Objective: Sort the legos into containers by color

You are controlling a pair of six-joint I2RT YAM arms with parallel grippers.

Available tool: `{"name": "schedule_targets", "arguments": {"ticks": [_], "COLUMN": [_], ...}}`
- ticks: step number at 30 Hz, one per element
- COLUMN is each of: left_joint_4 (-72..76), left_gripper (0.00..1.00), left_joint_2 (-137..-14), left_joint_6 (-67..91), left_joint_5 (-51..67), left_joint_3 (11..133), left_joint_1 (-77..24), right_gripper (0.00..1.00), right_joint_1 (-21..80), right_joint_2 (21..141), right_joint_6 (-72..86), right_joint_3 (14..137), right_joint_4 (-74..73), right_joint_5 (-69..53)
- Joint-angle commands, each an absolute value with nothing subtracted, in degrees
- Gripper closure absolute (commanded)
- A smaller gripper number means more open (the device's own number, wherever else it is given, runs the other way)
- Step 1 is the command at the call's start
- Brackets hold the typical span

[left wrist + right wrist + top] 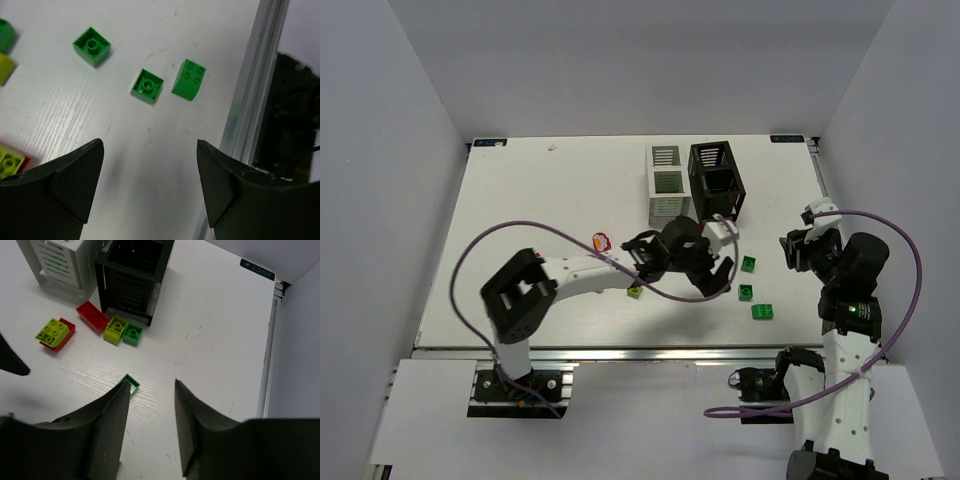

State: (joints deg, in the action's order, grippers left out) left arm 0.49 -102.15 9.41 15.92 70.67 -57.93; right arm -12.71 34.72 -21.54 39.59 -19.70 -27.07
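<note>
left gripper [150,144] fingers spread wide, holding nothing, right gripper [151,385] fingers apart and empty too. four green legos [745,292] sit loose on the near side of the black box [129,292].

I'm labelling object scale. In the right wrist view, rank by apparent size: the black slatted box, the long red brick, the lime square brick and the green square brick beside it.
1. Black slatted plastic box
2. Long red studded brick
3. Lime square brick and green square brick: too alike to rank.
</note>
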Motion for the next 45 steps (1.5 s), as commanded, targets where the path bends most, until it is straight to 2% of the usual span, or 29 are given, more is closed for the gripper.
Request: {"name": "schedule_targets", "arguments": {"ticks": [1, 9, 21, 31, 35, 38, 39, 41, 42, 45], "left_joint_4": [-3.0, 3.4, 2.6, 2.3, 1.8, 2.8, 3.2, 3.4, 3.3, 3.0], "left_gripper": [0.16, 0.15, 0.15, 0.21, 0.35, 0.37, 0.4, 0.49, 0.58, 0.71], "left_joint_2": [-109.2, -118.6, -126.6, -130.1, -131.6, -131.9, -131.8, -131.7, -131.7, -130.7], "left_joint_6": [-3.4, -10.7, -13.8, -14.9, -14.2, -14.2, -14.1, -13.9, -13.8, -13.4], "left_joint_5": [18.8, 21.6, 18.9, 15.7, 14.7, 14.6, 14.7, 15.2, 15.1, 14.7], "left_joint_3": [75.7, 79.9, 86.9, 91.5, 93.2, 93.3, 93.1, 93.2, 93.3, 93.0], "left_joint_1": [-58.4, -59.5, -62.3, -63.4, -63.6, -63.8, -63.8, -63.8, -63.8, -63.8], "right_gripper": [0.51, 0.49, 0.48, 0.47, 0.47, 0.47, 0.47, 0.47, 0.47, 0.47], "right_joint_1": [-14.8, -17.8, -21.1, -23.7, -24.5, -25.3, -25.5, -25.9, -26.1, -26.5], "right_joint_2": [35.6, 36.6, 37.3, 37.4, 37.1, 37.2, 37.3, 37.5, 37.7, 37.8], "right_joint_6": [-23.1, -23.0, -23.9, -25.4, -25.8, -26.2, -26.4, -26.8, -26.9, -27.3], "right_joint_3": [41.4, 42.6, 43.1, 43.4, 43.6, 43.7, 43.8, 43.8, 43.8, 43.9], "right_joint_4": [-23.0, -24.7, -26.2, -28.1, -28.9, -29.4, -29.7, -30.1, -30.1, -30.7], "right_joint_5": [-32.6, -37.0, -41.2, -44.8, -45.9, -46.8, -47.1, -47.7, -47.9, -48.3]}}
